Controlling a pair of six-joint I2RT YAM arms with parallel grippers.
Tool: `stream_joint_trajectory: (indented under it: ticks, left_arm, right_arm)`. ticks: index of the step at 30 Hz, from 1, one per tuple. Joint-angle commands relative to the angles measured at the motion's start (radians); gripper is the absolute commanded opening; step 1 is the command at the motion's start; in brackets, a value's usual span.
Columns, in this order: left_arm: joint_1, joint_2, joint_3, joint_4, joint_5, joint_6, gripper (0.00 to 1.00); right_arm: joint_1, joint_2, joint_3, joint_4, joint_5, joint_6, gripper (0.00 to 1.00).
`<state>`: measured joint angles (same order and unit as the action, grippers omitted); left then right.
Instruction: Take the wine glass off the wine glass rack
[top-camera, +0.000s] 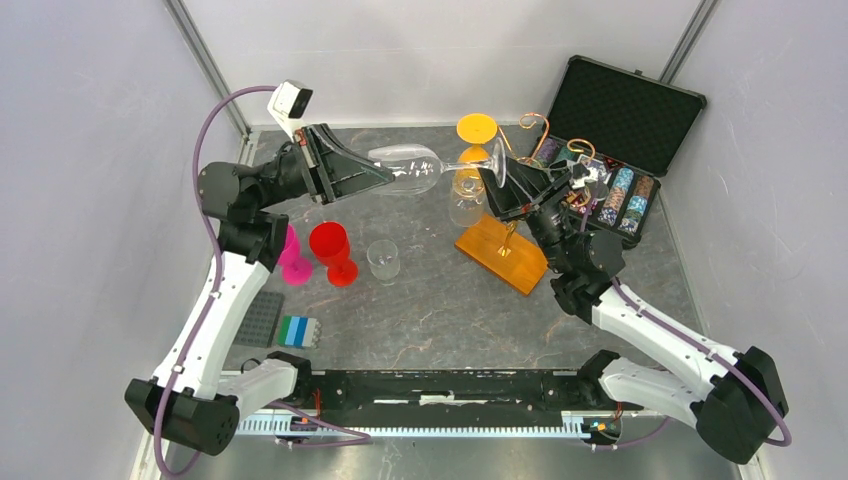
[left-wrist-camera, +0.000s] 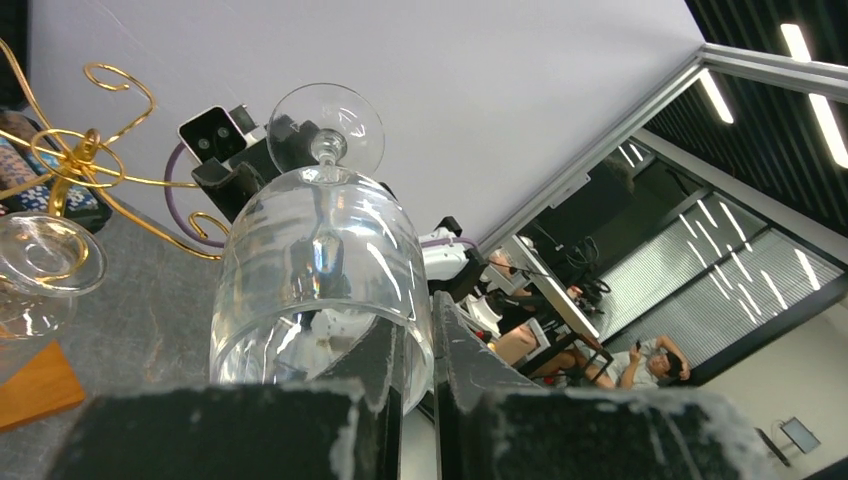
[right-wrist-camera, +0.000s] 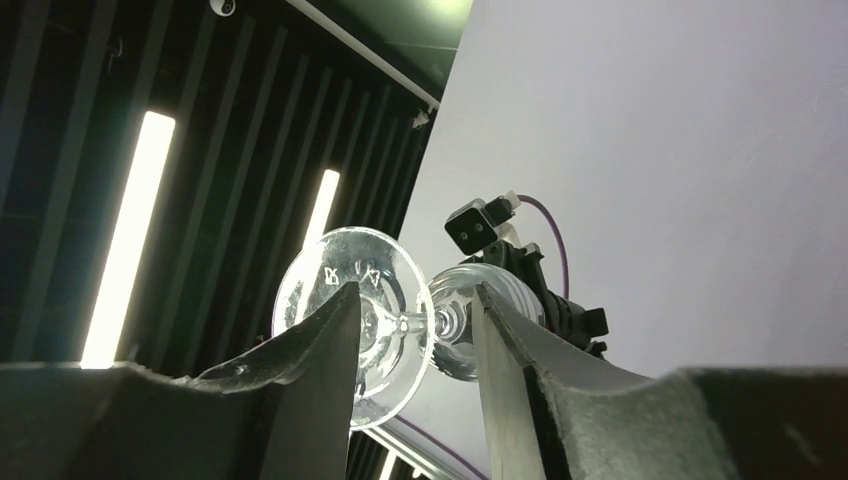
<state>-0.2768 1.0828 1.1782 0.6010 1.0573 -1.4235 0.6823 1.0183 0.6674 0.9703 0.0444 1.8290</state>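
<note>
The wine glass (top-camera: 410, 168) hangs on its side in the air above the counter (top-camera: 430, 310), stretched between the two claws. The left claw (top-camera: 375, 178) is clenched on the rim of the bowl. In its wrist view the glass wall sits pinched in the narrow slit between the two fingers (left-wrist-camera: 385, 370), and the bowl, stem and foot reach straight away from the claw (left-wrist-camera: 418, 330).

The right claw (top-camera: 495, 165) is at the opposite end of the glass, by the foot. Its jaws are released. In its wrist view the thin stem (right-wrist-camera: 405, 323) runs through the space between the fingertips with a gap on each side, the round foot just behind one finger.

The wine glass rack (top-camera: 500, 255) stands just below and beside the right claw, its gold wire arms close behind it, and well apart from the left claw. The glass is clear of those arms.
</note>
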Motion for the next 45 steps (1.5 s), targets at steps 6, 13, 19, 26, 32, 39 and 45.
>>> stream_joint_trajectory:
  ticks: [6,13,19,26,32,39,45]
  left_arm:
    - [-0.004,-0.078,0.173,-0.366,-0.119,0.345,0.02]
    - [-0.004,-0.129,0.336,-0.776,-0.262,0.649,0.02]
    - [-0.004,-0.119,0.445,-1.191,-0.452,0.928,0.02]
    - [-0.005,-0.081,0.464,-1.547,-0.565,1.141,0.02]
    - [-0.030,-0.083,0.372,-1.591,-0.569,1.150,0.02]
    - [-0.340,-0.019,0.293,-1.589,-0.835,1.098,0.02]
    - [-0.547,0.114,0.278,-1.588,-1.017,1.037,0.02]
  right_arm:
    - [0.002,-0.006,0.133,-0.170,-0.092,-0.194,0.64]
    - [0.003,-0.058,0.212,-0.368,-0.051,-0.384,0.81]
    - [0.000,-0.068,0.262,-0.491,-0.061,-0.556,0.82]
    - [0.001,-0.077,0.375,-0.706,-0.105,-0.905,0.82]
    - [0.000,-0.141,0.364,-0.748,-0.094,-1.057,0.83]
    - [0.000,-0.215,0.352,-0.816,-0.051,-1.127,0.83]
    - [0.000,-0.270,0.349,-0.870,0.013,-1.151,0.83]
